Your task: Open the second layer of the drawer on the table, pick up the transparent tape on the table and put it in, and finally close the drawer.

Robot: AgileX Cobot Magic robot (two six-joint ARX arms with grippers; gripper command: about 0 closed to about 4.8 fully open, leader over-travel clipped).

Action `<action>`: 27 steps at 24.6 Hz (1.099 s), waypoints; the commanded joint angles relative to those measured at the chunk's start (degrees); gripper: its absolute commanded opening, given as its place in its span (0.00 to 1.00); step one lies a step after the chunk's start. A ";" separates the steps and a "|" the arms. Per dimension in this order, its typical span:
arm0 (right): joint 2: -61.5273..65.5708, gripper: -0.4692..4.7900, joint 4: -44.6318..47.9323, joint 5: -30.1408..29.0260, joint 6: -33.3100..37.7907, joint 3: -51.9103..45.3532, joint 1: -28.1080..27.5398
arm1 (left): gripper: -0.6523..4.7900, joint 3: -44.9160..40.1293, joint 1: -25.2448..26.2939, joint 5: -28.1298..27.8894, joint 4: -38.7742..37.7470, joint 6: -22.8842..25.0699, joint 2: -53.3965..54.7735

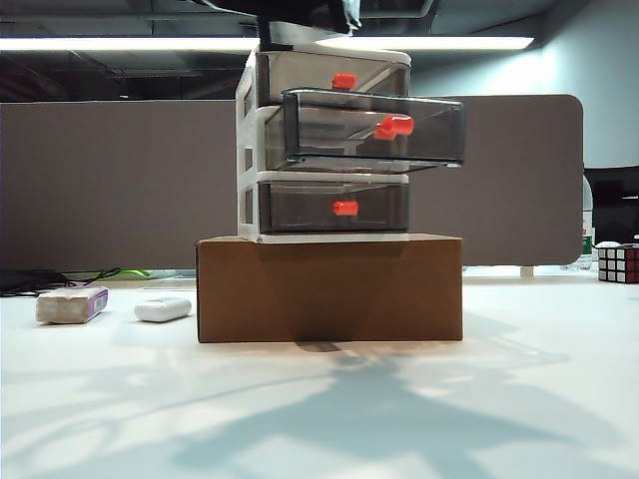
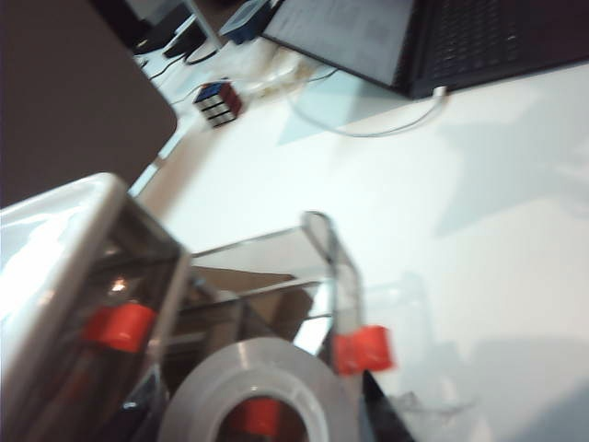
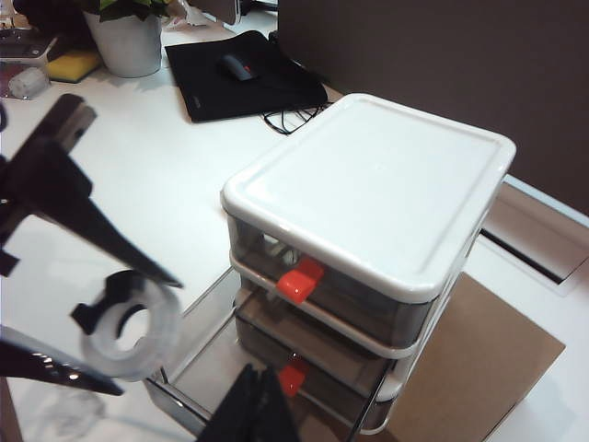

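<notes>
Three smoky grey see-through drawers sit in the small white plastic cabinet [image 1: 250,150], and the cabinet stands on a brown cardboard box [image 1: 329,289] on the big white table [image 1: 499,399]. The middle drawer [image 1: 374,130] is pulled out. Its long side runs from the cabinet toward the exterior camera, and its red-orange knob [image 1: 393,126] points the same way, turned a little to the right. The top and bottom drawers are pushed in. From my right wrist camera I see the left gripper [image 3: 138,336] up in the air, just beside the open drawer's front corner. Its black fingers [image 3: 83,198] squeeze the small clear ring of tape [image 3: 164,336] on two sides of its rim. The ring is round, so it has no long side. Its hole faces my left wrist camera, and a red-orange knob shows through the hole there. That picture is blurry and cuts off the lower part of the tape [image 2: 212,387]. I cannot tell if the tape is right over the drawer or just in front of it. The right gripper [image 3: 264,405] hangs in front of the cabinet, above the open drawer. Only its dark tips show, pressed together with nothing between them. The exterior view shows a dark part of the left gripper at its top edge, but not the right gripper or the tape.
</notes>
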 commanded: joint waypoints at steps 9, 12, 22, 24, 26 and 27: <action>-2.75 0.08 -0.46 1.57 0.07 0.26 0.04 | 0.42 2.58 0.11 0.13 7.98 0.02 6.60; -2.75 0.08 -1.51 1.57 0.07 0.24 0.04 | 0.43 3.91 0.11 -0.15 7.96 0.02 9.42; -2.78 0.08 -1.81 1.55 0.04 0.24 0.04 | 0.73 5.49 0.52 -0.35 7.48 -0.15 11.72; -2.78 0.08 -1.79 1.53 0.04 0.24 0.04 | 0.76 5.64 0.83 -0.35 7.50 -0.15 11.72; -2.78 0.08 -1.84 1.53 0.04 0.24 0.04 | 0.76 5.90 0.81 -1.29 7.50 -0.15 11.69; -2.78 0.08 -1.84 1.53 0.04 0.24 0.04 | 0.76 6.03 0.81 -2.34 7.58 -0.15 11.63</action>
